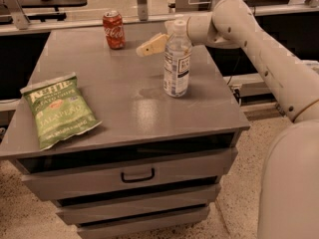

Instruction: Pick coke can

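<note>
The red coke can (114, 30) stands upright near the far left of the grey cabinet top (124, 98). My gripper (143, 49) reaches in from the right, behind the clear water bottle (177, 59), with its tan fingers (152, 45) pointing left toward the can. The fingertips are a short way to the right of the can and do not touch it. The gripper holds nothing.
A green chip bag (58, 108) lies flat at the front left of the cabinet top. The water bottle stands upright near the middle right, just in front of my wrist. The cabinet has drawers (137, 176) below. My arm (259, 49) spans the right side.
</note>
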Action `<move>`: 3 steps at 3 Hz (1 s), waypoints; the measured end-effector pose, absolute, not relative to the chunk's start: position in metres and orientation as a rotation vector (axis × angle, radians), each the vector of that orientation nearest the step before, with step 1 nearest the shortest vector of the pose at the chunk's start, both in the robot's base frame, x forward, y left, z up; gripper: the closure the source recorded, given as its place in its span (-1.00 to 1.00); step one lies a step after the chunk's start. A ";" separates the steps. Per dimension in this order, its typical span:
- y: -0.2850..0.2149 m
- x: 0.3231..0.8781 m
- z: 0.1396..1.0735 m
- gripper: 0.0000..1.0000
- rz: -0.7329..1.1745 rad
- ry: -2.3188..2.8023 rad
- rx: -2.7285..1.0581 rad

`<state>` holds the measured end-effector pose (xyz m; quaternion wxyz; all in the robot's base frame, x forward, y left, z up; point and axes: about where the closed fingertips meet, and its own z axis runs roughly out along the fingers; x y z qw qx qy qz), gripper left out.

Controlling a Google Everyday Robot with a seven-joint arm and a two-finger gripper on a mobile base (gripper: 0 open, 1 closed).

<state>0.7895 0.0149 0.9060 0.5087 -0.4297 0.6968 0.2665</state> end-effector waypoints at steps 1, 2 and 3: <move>0.020 0.800 0.900 -1.00 0.659 1.620 -1.005; 0.037 0.825 0.881 -1.00 0.678 1.542 -1.013; 0.050 0.854 0.868 -1.00 0.698 1.487 -0.998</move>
